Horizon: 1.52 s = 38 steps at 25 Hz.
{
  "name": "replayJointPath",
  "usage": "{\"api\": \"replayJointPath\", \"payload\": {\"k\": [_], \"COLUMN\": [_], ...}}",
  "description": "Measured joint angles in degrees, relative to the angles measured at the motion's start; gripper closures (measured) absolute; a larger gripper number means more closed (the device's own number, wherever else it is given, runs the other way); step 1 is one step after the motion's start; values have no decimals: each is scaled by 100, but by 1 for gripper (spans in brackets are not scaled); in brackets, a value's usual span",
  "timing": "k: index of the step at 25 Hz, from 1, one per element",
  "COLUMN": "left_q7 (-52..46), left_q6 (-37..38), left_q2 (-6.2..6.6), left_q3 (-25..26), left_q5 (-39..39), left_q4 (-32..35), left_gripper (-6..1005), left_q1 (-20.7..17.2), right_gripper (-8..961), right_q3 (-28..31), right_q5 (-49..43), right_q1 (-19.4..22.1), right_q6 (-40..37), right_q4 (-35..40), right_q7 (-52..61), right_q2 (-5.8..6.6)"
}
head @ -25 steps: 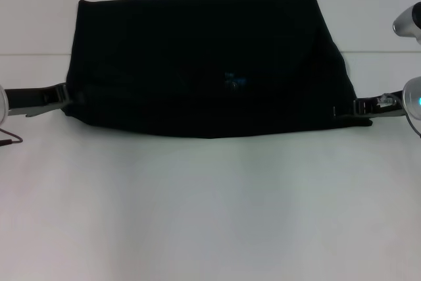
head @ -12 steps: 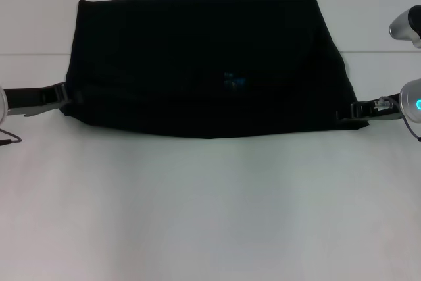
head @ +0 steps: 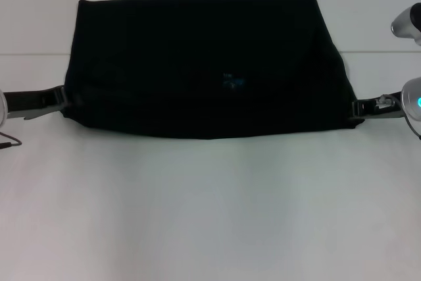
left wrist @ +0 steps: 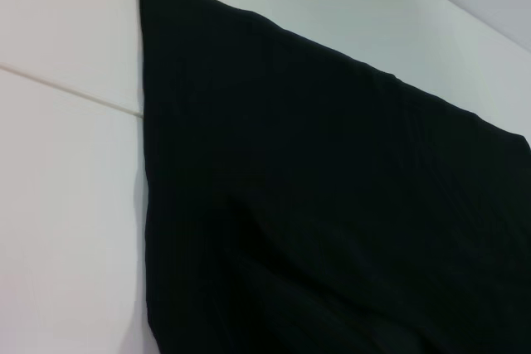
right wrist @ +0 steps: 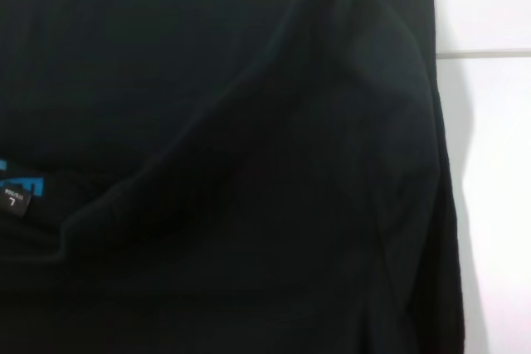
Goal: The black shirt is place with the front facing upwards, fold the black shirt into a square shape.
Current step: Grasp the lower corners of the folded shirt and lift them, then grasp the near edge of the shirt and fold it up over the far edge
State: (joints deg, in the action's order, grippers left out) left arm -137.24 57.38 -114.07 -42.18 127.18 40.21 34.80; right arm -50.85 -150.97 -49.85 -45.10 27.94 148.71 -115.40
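The black shirt (head: 204, 64) lies flat on the white table (head: 210, 208), folded into a wide band with its far edge straight. Its small blue neck label (head: 231, 82) shows near the middle and also appears in the right wrist view as the label (right wrist: 17, 192). My left gripper (head: 64, 100) sits raised at the shirt's near-left corner, nearly shut, closed on the cloth edge. My right gripper (head: 355, 108) is closing at the near-right corner. Both wrist views are filled with shirt fabric (left wrist: 332, 188) (right wrist: 207, 122). No chest lettering shows.
A seam line in the table (head: 33, 54) runs across behind the grippers. White tabletop stretches in front of the shirt toward me. Part of my right arm's silver housing (head: 409, 23) shows at the right border.
My right gripper has begun closing at the shirt's corner, and the cloth stayed down. The left gripper has stayed in place. The shirt has not moved.
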Motion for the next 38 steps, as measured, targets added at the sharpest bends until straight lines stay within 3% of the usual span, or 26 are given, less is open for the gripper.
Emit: {"api": "replayJointPath", "payload": {"k": [9, 11, 18, 20, 22, 26, 33, 38], "left_q7": [5, 32, 145, 140, 140, 143, 299, 560], "left_q6": [42, 137, 1378, 1788, 2284, 3162, 4768, 5534], "left_q2": [-4, 7, 308, 368, 437, 525, 436, 309], "left_q3": [-1, -1, 14, 80, 194, 313, 450, 455], "left_q5": [-6, -4, 12, 27, 46, 191, 451, 607], "left_q4": [7, 18, 110, 226, 365, 622, 1192, 1411], "left_gripper": [971, 971, 972, 972, 972, 971, 971, 972], "left_q1": [-8, -11, -156, -229, -316, -489, -958, -1314], "right_gripper": [841, 942, 932, 929, 926, 920, 910, 903], "right_q3": [36, 71, 196, 202, 210, 415, 929, 1181], "right_q5": [4, 24, 466, 753, 830, 1072, 1089, 1071], "right_q1": [75, 132, 851, 1172, 1243, 1630, 2399, 2787], "right_q6": [-208, -430, -1914, -2586, -2791, -3933, -5775, -6236], "right_q4": [128, 342, 1989, 2455, 2553, 2990, 3925, 4003], "right_q7": [68, 69, -54, -119, -141, -205, -301, -577], "right_q2": [26, 27, -105, -80, -60, -35, -205, -221]}}
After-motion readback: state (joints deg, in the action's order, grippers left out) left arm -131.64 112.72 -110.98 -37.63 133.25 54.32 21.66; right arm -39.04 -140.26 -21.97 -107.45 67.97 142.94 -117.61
